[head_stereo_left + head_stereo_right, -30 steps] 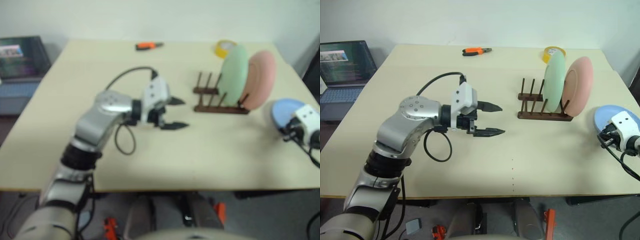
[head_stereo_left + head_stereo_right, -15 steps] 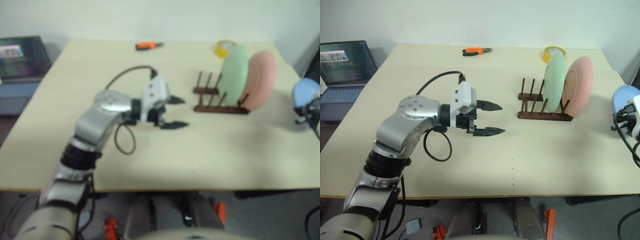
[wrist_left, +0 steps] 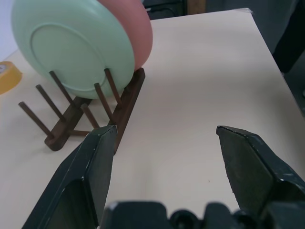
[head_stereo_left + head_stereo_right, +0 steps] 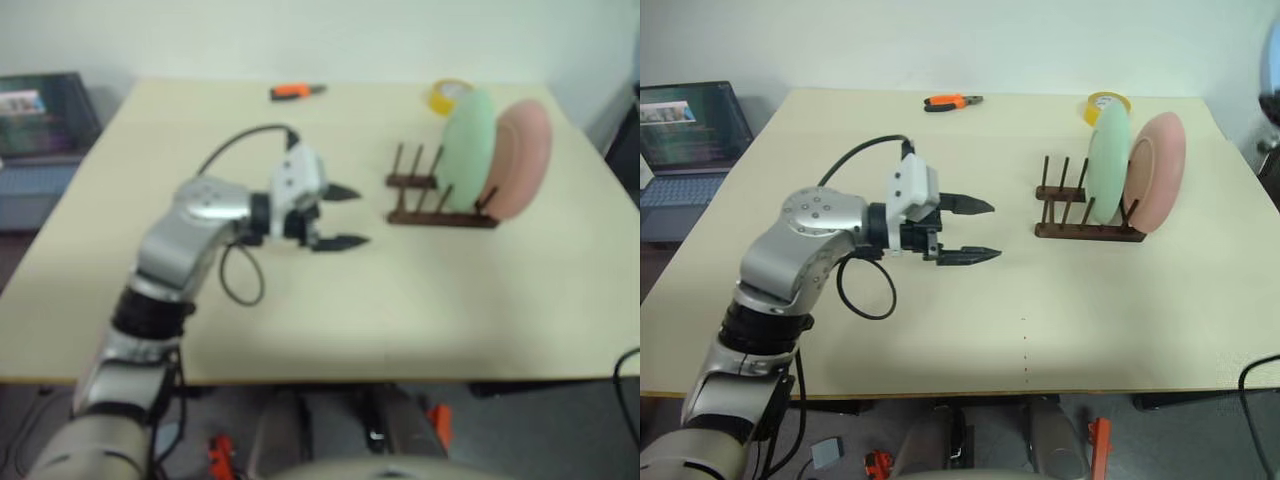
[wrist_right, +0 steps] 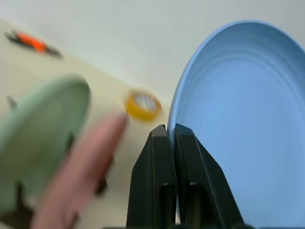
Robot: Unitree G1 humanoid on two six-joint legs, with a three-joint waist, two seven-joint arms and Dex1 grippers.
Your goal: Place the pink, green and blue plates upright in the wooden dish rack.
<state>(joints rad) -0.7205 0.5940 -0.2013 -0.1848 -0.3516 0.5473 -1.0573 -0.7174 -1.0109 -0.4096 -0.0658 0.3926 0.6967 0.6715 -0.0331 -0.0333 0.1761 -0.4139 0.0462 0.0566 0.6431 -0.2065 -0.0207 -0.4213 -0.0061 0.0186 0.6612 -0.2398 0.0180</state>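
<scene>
Beige table (image 4: 1090, 320): green plate (image 4: 1106, 165) and pink plate (image 4: 1160, 170) upright in rack (image 4: 1080, 215), 2 o'clock. Left gripper (image 4: 975, 230) wide, empty. Right gripper (image 5: 170, 138) pinches blue plate (image 5: 243, 119) rim.

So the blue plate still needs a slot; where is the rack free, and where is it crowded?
The wooden dish rack has bare pegs on the side toward the left gripper. The green plate and pink plate crowd the other end.
</scene>
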